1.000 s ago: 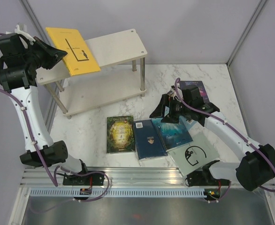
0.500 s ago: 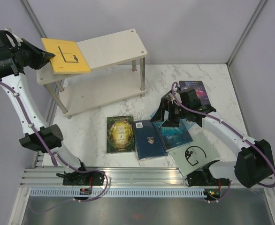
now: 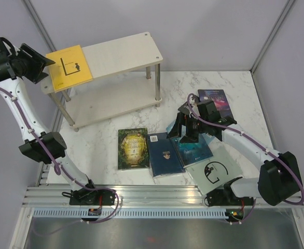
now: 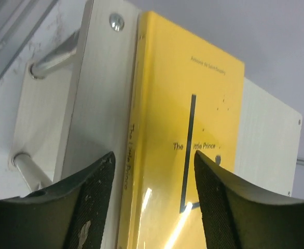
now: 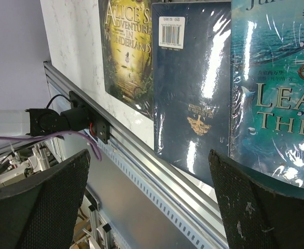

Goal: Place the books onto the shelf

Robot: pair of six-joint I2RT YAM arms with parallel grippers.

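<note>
The yellow book (image 3: pixel 69 66) is set flat on the left end of the shelf's (image 3: pixel 126 49) top board, just ahead of the left gripper (image 3: pixel 42 63), whose parted fingers are best drawn straight back without nudging it, while the right gripper (image 3: pixel 182 134) is held wide apart over the teal book (image 3: pixel 196 150).

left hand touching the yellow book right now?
Cannot tell. Left wrist view shows the left hand open astride the yellow book on the shelf; neither gap nor contact is plain.

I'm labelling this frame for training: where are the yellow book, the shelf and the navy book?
yellow book (image 3: pixel 69 67): top view, middle of its cover.
shelf (image 3: pixel 125 52): top view, bare part of the upper board.
navy book (image 3: pixel 165 154): top view, middle of its cover.
</note>
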